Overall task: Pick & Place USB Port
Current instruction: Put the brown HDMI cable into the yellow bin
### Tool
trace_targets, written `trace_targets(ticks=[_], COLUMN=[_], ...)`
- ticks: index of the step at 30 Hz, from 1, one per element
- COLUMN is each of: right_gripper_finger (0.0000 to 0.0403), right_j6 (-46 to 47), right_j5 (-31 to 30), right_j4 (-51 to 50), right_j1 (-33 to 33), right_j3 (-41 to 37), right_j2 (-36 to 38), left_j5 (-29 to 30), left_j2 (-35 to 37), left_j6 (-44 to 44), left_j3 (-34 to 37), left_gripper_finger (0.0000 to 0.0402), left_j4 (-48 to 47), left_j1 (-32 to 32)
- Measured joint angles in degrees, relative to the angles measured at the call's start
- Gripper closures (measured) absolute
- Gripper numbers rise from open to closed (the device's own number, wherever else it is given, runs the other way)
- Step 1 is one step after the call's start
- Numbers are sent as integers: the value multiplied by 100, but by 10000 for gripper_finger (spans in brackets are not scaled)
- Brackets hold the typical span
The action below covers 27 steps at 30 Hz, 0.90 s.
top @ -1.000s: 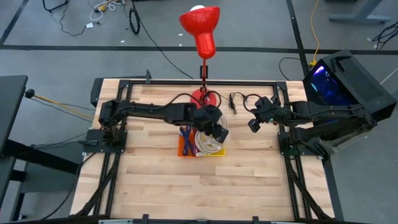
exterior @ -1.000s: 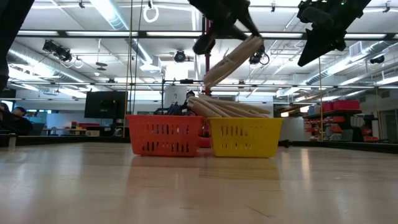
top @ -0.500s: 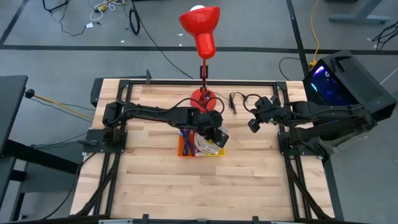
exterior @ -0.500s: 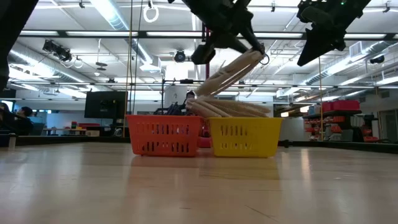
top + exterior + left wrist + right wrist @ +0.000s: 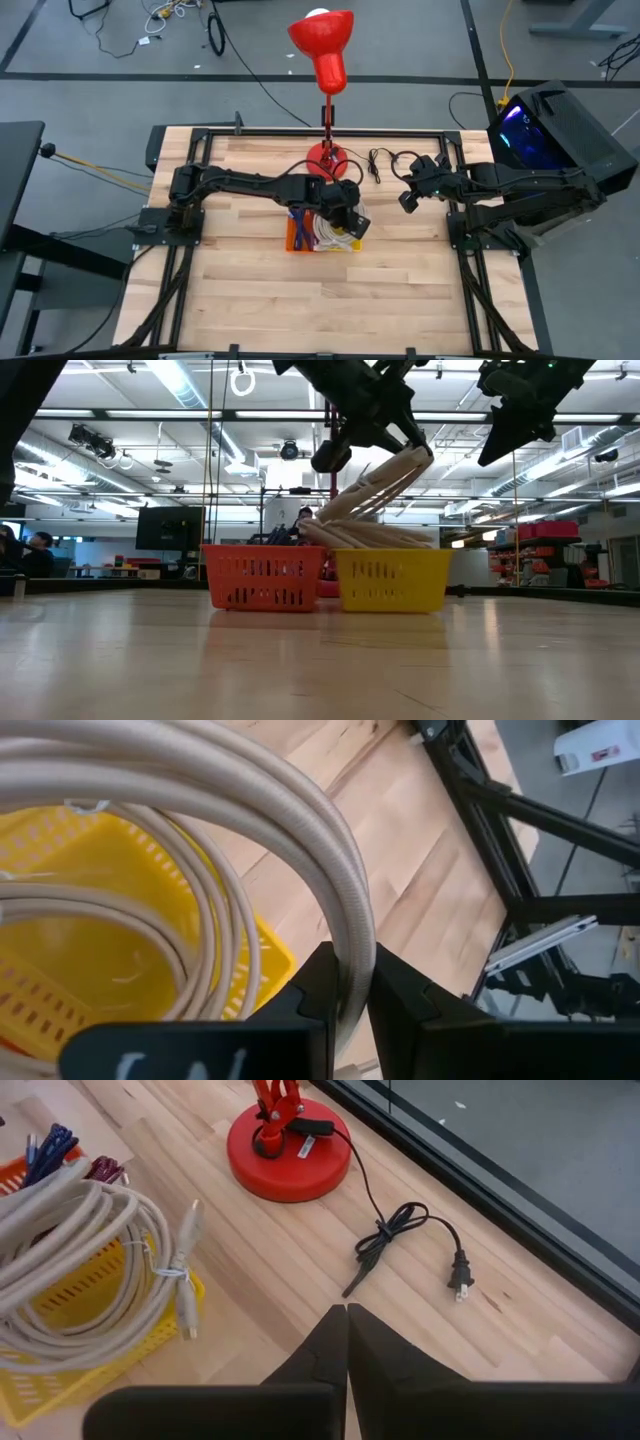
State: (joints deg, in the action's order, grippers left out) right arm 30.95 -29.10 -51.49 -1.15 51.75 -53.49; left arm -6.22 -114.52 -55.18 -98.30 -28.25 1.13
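Cable coil (image 5: 200,840), beige USB lead, clamped between fingers of my left gripper (image 5: 345,215) at frame centre in high view, held over yellow basket (image 5: 392,580) for drop beside orange basket (image 5: 262,576). One end droops into basket. My right gripper (image 5: 408,199) waits centre-right, fingers together, clear of work.
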Motion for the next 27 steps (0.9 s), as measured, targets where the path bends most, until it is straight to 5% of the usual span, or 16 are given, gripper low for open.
trace_targets(ticks=[18,27], right_gripper_finger=[392,392], right_j6=[-21,-21], right_j5=[0,0], right_j4=[3,3], right_j1=[0,0], right_j3=[0,0], right_j2=[0,0], left_j5=[-129,-111], left_j2=[9,15], left_j6=[33,33], left_j3=[0,0], left_gripper_finger=[355,317], left_j4=[251,519], left_j1=[-26,-70])
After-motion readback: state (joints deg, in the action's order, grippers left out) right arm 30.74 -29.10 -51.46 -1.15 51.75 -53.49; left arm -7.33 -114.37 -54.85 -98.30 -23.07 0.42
